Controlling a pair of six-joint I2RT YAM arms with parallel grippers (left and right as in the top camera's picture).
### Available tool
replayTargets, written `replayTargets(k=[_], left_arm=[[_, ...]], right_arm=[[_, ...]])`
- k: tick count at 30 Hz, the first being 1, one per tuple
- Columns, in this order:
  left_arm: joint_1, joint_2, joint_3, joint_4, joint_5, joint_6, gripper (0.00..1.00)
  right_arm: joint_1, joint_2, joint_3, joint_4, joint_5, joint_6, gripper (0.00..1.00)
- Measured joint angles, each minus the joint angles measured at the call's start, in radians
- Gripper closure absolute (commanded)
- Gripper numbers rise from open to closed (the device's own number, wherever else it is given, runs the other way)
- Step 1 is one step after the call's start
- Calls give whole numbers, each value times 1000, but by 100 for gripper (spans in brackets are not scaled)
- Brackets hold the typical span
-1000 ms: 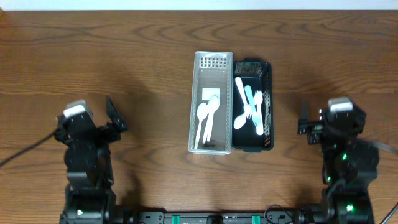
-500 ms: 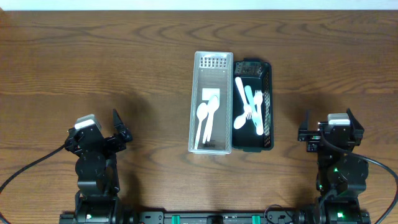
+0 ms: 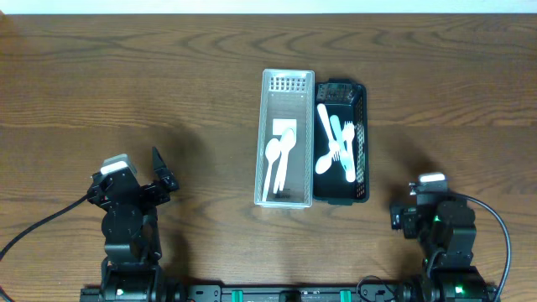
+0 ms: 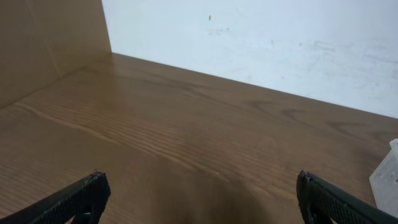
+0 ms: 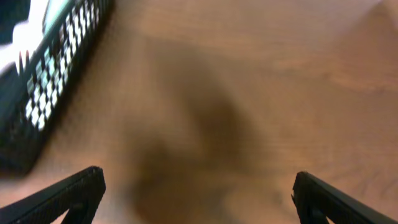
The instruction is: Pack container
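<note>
— What sits at the centre of the overhead view?
— A clear rectangular plastic container (image 3: 262, 143), open-topped, its long side running top to bottom, with a perforated patch at its upper end.
— Anything inside?
— Two white plastic spoons (image 3: 279, 159) lying lengthwise, bowls toward the top, slightly angled, handles close together.
— And on its right?
— A black mesh plastic basket (image 3: 364, 143), set right against the container's right wall and parallel to it. It holds white and pale-blue plastic cutlery (image 3: 334, 151), spoons and forks loosely piled. In the right wrist view its latticed wall shows blurred at upper left.
</note>
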Motion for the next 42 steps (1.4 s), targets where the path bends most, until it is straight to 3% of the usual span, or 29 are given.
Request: replayTargets(k=[6, 11, 14, 22, 26, 31, 42], left_arm=[[0, 0, 0, 0, 0, 0, 2], [0, 0, 0, 0, 0, 0, 2], [0, 0, 0, 0, 0, 0, 2], [0, -1, 0, 0, 0, 0, 2], [0, -1, 0, 0, 0, 0, 2], [0, -1, 0, 0, 0, 0, 2], [0, -1, 0, 0, 0, 0, 2]], right_arm=[[0, 0, 0, -181, 2, 0, 1], [0, -2, 0, -224, 5, 0, 1], [0, -27, -2, -118, -21, 0, 1], [39, -198, -126, 532, -173, 9, 1], [39, -256, -237, 692, -197, 35, 1], [39, -311, -279, 701, -204, 56, 1], [39, -354, -280, 540, -182, 169, 1]])
